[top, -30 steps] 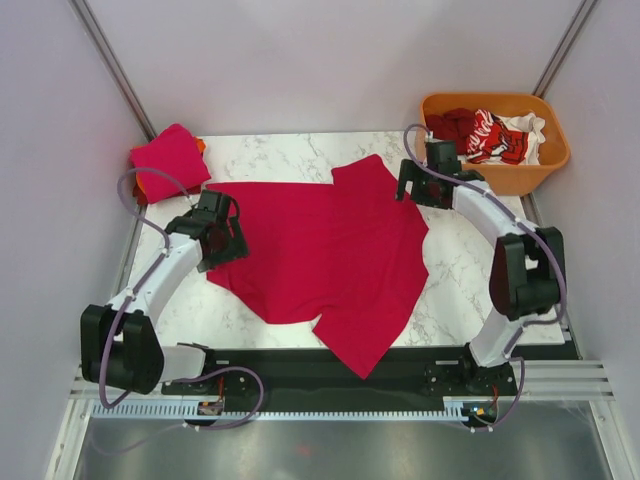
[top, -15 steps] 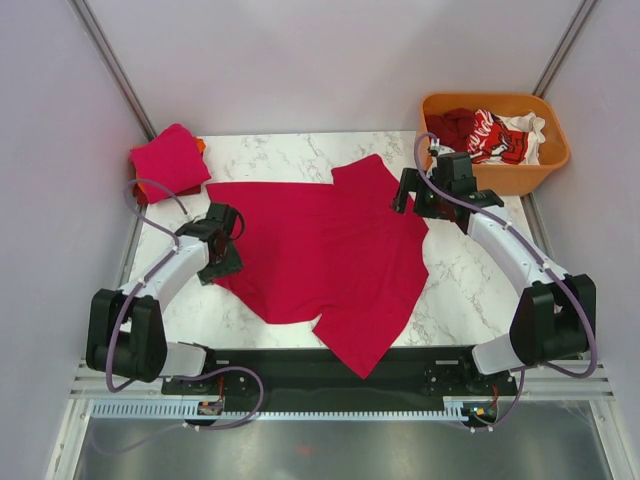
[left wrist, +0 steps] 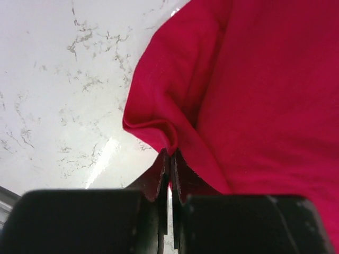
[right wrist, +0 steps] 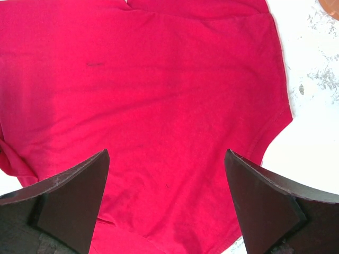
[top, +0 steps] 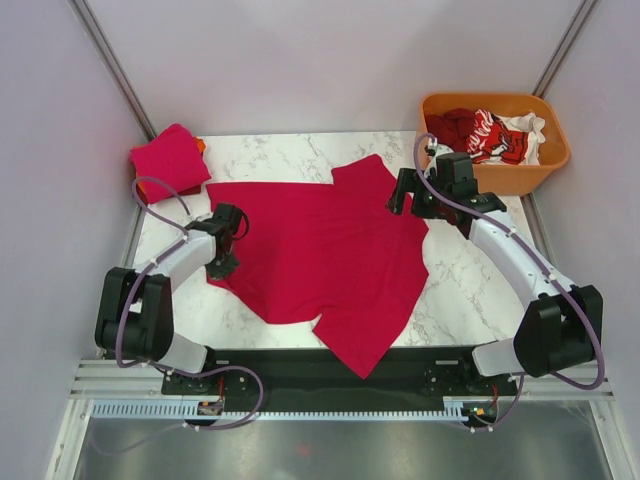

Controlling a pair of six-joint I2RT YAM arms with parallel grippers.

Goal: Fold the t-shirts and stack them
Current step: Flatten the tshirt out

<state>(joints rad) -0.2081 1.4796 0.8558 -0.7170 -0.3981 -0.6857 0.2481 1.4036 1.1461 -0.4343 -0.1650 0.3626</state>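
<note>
Beyond and to the right of the right end effector (top: 408, 196), an orange tub (top: 545, 172) holds crumpled shirts (top: 490, 135) in dark red, white and printed red. That arm reaches out with its jaws spread wide above the right side of a crimson t-shirt (top: 320, 250) lying flat on the marble desk (top: 460, 270). The left arm bends low, and the left end effector (left wrist: 169, 159) is pinched tight on a fold at the shirt's left edge, with folded shirts (top: 168, 158) well beyond it.
</note>
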